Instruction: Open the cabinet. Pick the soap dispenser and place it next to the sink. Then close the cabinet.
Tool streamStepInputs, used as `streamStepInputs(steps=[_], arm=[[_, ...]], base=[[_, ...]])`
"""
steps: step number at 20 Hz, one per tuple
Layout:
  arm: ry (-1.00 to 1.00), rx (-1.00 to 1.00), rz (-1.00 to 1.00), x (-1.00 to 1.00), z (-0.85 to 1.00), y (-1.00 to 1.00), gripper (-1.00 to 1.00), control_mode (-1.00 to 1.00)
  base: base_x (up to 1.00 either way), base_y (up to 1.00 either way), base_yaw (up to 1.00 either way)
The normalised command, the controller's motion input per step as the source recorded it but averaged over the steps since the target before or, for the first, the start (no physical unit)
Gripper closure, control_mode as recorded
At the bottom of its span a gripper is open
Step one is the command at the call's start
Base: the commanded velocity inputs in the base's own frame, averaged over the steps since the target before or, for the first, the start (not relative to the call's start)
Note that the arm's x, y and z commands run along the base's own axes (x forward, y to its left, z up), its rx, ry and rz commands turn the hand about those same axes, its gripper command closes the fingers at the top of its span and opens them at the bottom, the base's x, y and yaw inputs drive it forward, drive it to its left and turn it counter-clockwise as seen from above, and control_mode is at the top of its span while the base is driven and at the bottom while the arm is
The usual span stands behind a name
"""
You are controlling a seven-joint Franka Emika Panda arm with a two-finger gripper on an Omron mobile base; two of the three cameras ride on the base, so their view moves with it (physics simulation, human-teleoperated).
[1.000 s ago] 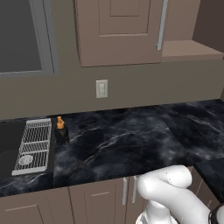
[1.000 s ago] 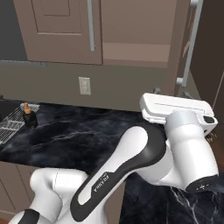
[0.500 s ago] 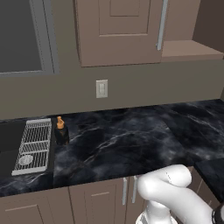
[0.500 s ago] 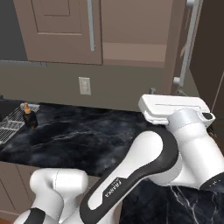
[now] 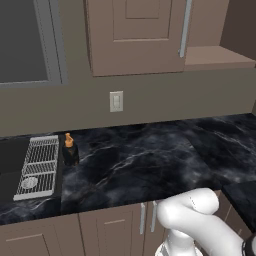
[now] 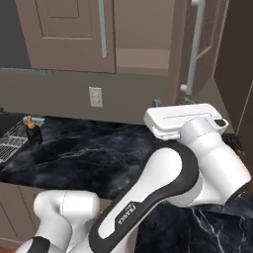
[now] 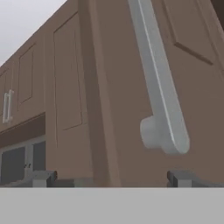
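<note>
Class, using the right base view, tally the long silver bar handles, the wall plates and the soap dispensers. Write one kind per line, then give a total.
Long silver bar handles: 2
Wall plate: 1
Soap dispenser: 1
Total: 4

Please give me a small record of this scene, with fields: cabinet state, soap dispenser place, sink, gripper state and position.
cabinet: left door shut; right door swung open, its silver bar handle close in front of the hand
soap dispenser: upright on the dark counter, right beside the sink
sink: black basin with pale grid rack
gripper: jaws open, holding nothing, facing the handle
</note>
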Motion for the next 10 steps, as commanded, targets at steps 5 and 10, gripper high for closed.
streamStepInputs(steps=[5,10], arm=[[0.04,-0.14,0.06,0.43,0.08,0.3,-1.0,-1.0],[0.06,-0.14,0.0,0.49,0.14,0.11,-1.0,-1.0]], base=[[0.0,0.0,0.0],[0.0,0.0,0.0]])
